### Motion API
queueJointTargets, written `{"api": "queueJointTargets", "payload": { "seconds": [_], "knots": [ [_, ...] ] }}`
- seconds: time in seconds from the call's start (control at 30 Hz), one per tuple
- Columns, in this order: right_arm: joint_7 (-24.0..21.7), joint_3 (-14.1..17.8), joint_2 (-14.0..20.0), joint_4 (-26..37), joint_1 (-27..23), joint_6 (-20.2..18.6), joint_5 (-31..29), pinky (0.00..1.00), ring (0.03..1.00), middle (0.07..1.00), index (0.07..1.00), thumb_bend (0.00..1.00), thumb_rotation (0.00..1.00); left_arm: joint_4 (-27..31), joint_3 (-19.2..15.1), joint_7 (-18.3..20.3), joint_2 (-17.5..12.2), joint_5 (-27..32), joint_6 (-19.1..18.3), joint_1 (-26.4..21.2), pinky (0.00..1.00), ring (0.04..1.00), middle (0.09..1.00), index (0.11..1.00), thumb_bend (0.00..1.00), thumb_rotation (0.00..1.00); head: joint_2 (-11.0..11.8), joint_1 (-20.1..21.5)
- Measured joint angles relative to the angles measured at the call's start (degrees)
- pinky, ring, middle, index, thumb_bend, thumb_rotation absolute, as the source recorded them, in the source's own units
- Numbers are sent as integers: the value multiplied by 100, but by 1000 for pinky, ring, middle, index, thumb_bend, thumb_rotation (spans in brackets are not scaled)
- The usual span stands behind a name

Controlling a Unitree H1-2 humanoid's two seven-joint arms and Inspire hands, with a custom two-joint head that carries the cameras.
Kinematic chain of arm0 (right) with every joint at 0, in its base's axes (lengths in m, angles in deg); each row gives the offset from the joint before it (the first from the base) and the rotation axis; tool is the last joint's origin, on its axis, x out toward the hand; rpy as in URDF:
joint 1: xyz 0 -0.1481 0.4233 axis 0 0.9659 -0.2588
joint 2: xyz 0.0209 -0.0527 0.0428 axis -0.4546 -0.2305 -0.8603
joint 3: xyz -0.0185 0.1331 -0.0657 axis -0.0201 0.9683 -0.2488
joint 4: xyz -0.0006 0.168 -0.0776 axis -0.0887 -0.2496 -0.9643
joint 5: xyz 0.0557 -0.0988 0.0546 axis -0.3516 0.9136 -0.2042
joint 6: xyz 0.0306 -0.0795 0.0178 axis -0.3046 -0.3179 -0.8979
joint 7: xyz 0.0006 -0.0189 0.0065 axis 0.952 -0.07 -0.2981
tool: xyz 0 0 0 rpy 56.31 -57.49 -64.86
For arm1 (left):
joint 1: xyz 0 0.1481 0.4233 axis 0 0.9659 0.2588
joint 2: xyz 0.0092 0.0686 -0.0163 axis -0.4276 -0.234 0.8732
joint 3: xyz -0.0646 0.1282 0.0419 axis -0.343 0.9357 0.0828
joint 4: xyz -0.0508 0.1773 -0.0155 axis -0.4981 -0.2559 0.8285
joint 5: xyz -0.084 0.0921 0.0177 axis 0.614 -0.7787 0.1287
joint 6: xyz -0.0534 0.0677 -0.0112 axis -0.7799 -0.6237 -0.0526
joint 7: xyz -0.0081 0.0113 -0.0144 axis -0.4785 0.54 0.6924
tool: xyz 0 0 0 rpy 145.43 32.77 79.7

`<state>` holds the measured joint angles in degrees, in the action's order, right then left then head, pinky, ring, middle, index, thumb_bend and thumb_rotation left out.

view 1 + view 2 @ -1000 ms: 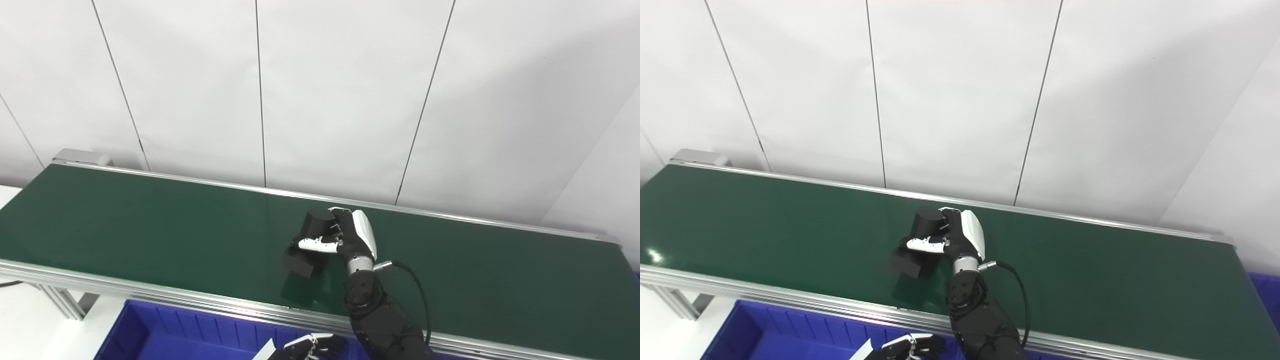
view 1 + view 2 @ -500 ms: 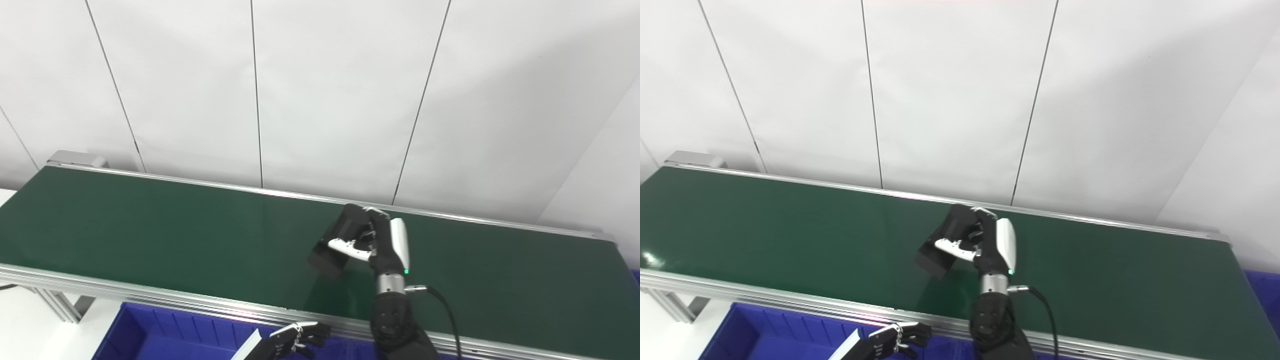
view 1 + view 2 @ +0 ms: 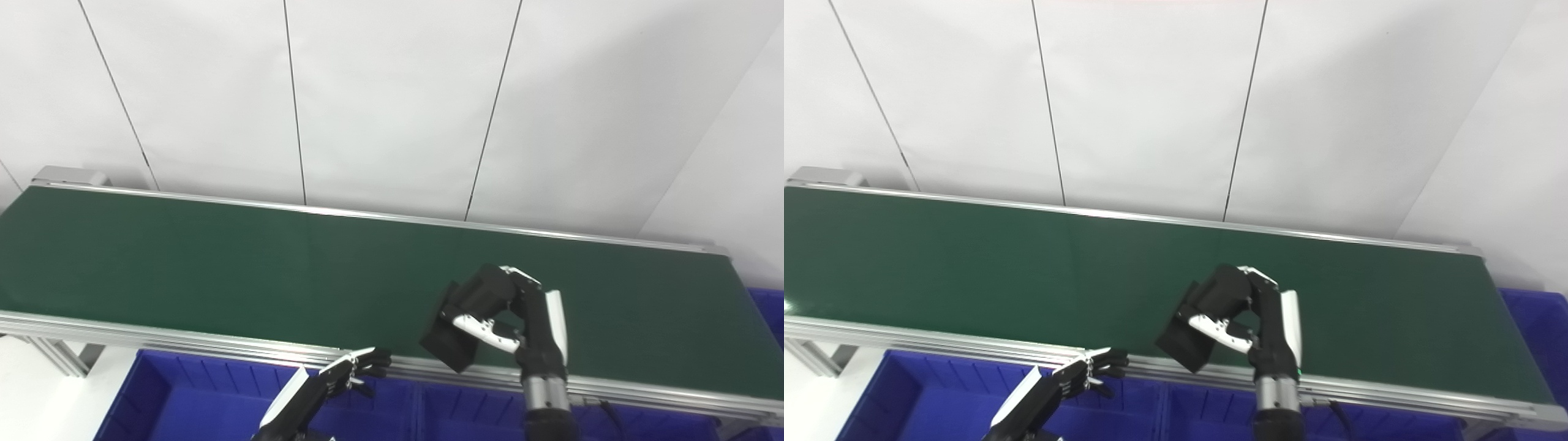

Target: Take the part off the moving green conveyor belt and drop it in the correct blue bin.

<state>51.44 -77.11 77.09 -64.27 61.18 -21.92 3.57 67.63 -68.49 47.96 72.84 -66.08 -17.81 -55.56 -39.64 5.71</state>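
My right hand point(image 3: 527, 318) is shut on a black part point(image 3: 468, 315), a short cylinder joined to a square block. The part hangs tilted in the air above the near edge of the green conveyor belt point(image 3: 214, 263), its block end over the front rail. My left hand point(image 3: 352, 370) reaches up from below at the belt's near rail, fingers loosely curled, holding nothing. Blue bins point(image 3: 184, 401) lie beneath the belt's front edge.
An aluminium rail point(image 3: 153, 337) runs along the belt's near side and another along the far side. A second blue bin point(image 3: 465, 416) sits right of the first, under my right wrist. More blue bin shows at the far right point(image 3: 768, 306). White wall panels stand behind.
My right hand has lifted the black part off the belt and carried it right and toward the near rail. The left hand has risen a little. The camera has shifted too.
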Motion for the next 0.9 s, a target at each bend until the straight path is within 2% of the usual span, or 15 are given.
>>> {"api": "queueJointTargets", "payload": {
  "seconds": [0.13, 0.27, 0.37, 0.5, 0.6, 0.73, 0.83, 0.9],
  "knots": [
    [-275, 57, 276, 294, 298, -98, 19, 391, 432, 527, 488, 509, 0, 179, -18, 2, 42, -70, -233, 34, 645, 785, 844, 846, 890, 323, -123, -167],
    [-667, 25, 598, 601, 592, -353, 106, 374, 423, 525, 496, 509, 0, 261, -28, 2, 77, -196, -369, 36, 644, 788, 848, 843, 898, 323, -176, -211],
    [-935, -63, 768, 750, 743, -682, 296, 370, 414, 512, 505, 510, 0, 356, -46, 2, 91, -217, -510, 35, 643, 794, 854, 844, 898, 323, -193, -220],
    [-1281, -300, 954, 849, 813, -1110, 754, 302, 375, 474, 524, 508, 0, 374, -48, 2, 103, -298, -598, 35, 643, 801, 866, 850, 888, 322, -202, -237],
    [-1458, -395, 1060, 949, 858, -1406, 1109, 315, 375, 471, 523, 509, 0, 398, -52, 2, 98, -310, -653, 36, 643, 802, 866, 850, 889, 320, -220, -255],
    [-1625, -530, 1225, 1011, 892, -1600, 1642, 292, 377, 482, 517, 510, 0, 425, -62, 2, 100, -312, -721, 37, 641, 804, 866, 846, 897, 326, -229, -264],
    [-1780, -650, 1360, 1015, 897, -1732, 2002, 326, 389, 493, 516, 510, 0, 538, -62, 1, 103, -313, -760, 39, 642, 802, 864, 845, 902, 331, -229, -246],
    [-1895, -691, 1398, 1018, 896, -1816, 2195, 384, 417, 516, 499, 510, 0, 553, -61, 1, 106, -317, -768, 39, 643, 802, 864, 846, 898, 328, -237, -229]
  ]
}}
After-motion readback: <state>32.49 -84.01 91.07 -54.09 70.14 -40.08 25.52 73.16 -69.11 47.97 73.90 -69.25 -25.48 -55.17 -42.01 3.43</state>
